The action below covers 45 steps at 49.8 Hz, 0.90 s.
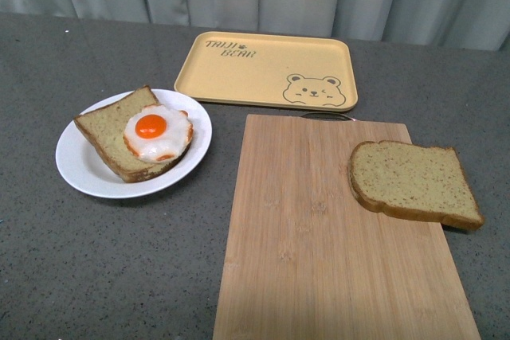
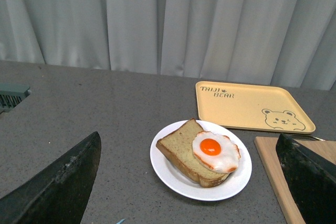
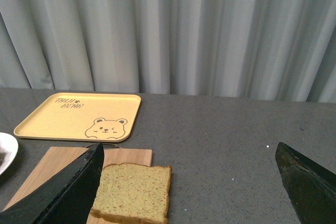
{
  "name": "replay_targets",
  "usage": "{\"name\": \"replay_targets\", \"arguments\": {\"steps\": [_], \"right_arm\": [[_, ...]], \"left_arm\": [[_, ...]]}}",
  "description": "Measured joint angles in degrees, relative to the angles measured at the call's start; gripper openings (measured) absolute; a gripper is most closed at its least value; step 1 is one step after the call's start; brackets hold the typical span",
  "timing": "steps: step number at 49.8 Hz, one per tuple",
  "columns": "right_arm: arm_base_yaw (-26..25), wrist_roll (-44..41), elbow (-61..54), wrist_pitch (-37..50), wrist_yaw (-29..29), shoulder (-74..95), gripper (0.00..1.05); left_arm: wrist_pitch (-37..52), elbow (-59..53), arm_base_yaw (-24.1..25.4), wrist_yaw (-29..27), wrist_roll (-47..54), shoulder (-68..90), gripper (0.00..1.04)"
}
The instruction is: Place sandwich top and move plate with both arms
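Note:
The sandwich top [image 1: 414,183], a plain speckled tan slice with a brown crust, lies flat at the right edge of the wooden cutting board [image 1: 319,236]. The white plate [image 1: 80,165] sits to the left and carries another slice topped with a fried egg [image 1: 158,132]. Neither arm shows in the front view. In the left wrist view the open left gripper [image 2: 194,182] frames the plate [image 2: 173,174] from behind, well apart from it. From the right wrist camera, the open right gripper [image 3: 189,187] hangs back from the sandwich top [image 3: 134,192], which lies near one dark finger [image 3: 63,192].
A yellow rectangular tray [image 1: 263,65] with a bear drawing lies at the back of the grey table, just beyond the board. Grey curtains close off the far side. A grey object [image 2: 11,95] shows at the table edge in the left wrist view.

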Motion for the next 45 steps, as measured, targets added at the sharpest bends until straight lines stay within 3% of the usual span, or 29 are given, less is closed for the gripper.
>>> {"name": "replay_targets", "arguments": {"steps": [45], "right_arm": [[0.0,0.0,0.0,0.0,0.0,0.0,0.95]], "left_arm": [[0.0,0.0,0.0,-0.02,0.0,0.0,0.98]]}}
